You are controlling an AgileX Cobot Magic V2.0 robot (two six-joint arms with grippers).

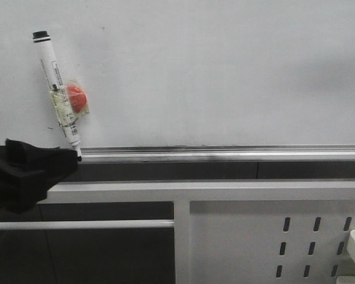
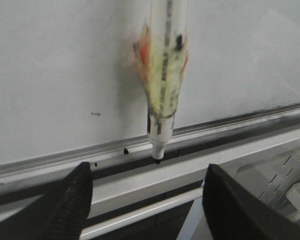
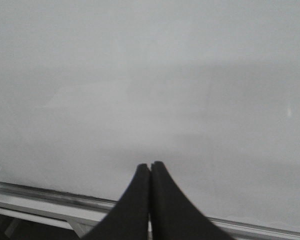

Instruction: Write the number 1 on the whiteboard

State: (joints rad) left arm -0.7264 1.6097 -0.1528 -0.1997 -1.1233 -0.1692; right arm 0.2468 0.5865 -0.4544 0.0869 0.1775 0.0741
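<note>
Marker (image 1: 58, 89) leans on blank whiteboard (image 1: 225, 71)
Its tip hangs in front of the tray rail (image 1: 225, 155); left gripper (image 2: 145, 200) gapes below it, right gripper (image 3: 150, 170) is pressed closed

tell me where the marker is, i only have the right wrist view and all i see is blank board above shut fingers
Observer: The marker is stuck on the whiteboard, far to the left in the front view. It is tilted, with its tip down near the tray rail.
Operator: is the left arm holding it
Observer: No. The left gripper is open below the marker's tip, with its fingers apart on either side and clear of it.
Operator: anything written yet
Observer: No written stroke shows on the board in the front view.
</note>
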